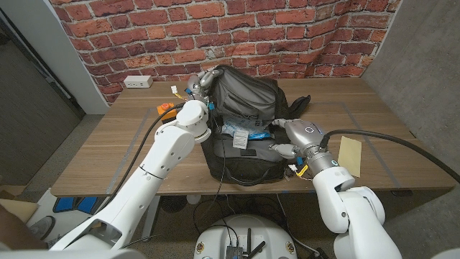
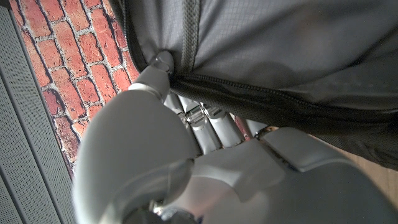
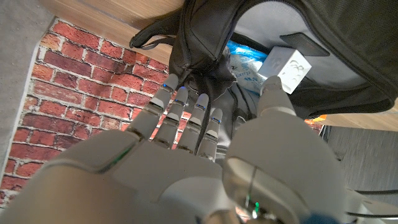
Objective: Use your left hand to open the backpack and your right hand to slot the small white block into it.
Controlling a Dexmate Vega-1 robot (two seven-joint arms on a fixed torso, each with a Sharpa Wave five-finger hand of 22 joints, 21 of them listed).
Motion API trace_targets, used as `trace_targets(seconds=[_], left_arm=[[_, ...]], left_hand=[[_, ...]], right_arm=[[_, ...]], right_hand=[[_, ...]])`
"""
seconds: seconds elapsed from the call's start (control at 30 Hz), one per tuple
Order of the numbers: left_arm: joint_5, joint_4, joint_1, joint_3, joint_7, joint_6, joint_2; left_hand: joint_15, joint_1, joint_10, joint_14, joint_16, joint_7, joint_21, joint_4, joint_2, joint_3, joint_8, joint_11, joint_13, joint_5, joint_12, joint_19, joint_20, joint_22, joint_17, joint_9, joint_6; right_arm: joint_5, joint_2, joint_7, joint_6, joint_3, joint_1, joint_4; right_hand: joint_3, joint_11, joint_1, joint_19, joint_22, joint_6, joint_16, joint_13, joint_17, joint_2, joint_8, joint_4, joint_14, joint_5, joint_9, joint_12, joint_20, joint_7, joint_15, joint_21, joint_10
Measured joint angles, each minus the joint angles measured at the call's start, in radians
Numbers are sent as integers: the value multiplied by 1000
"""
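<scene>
right hand (image 3: 205, 168) open, small white block (image 3: 286, 68) inside open backpack (image 1: 244, 93)

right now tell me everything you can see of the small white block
The small white block is a cube with rounded corners, smooth and plastic-looking, with a faint raised mark on one face. It sits tilted inside the open backpack, against the grey lining and beside blue-printed packets. The right hand is at the opening, its fingers clear of the block.

I see a dark grey backpack (image 1: 244, 93), a white block (image 3: 287, 68) on blue-printed packaging (image 3: 245, 56), red brick wall (image 1: 215, 21), brown wooden table (image 1: 108, 151)
</scene>
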Motion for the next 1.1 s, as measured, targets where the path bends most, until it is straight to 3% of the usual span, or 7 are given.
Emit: trace_targets(seconds=[0.17,0.57,1.1], left_arm=[[-15,-6,0,-3,-8,14,9],[-40,-16,-1,-7,-13,42,22],[-59,-44,-6,-7,3,95,49]], left_hand=[[0,0,0,0,0,0,0,0,0,0,0,0,0,0,-3,0,0,0,0,0,0],[0,0,0,0,0,0,0,3,0,3,0,0,0,-1,-2,0,0,0,-1,0,0],[0,-9,2,0,0,0,0,2,1,2,0,2,0,-1,2,0,0,0,-1,-1,0]], right_arm=[[64,-9,-17,-5,36,-19,-3],[262,-47,-162,-31,139,-60,-5],[536,-99,-298,-29,252,-75,15]], right_hand=[[0,4,-9,0,0,7,0,0,0,-1,0,0,0,0,0,0,0,-4,0,0,4],[-4,7,-33,11,-3,35,0,0,0,7,0,4,0,4,0,0,0,4,0,0,18],[-7,20,-49,14,-3,60,0,0,-5,22,4,7,11,4,0,0,-4,18,0,0,41]])
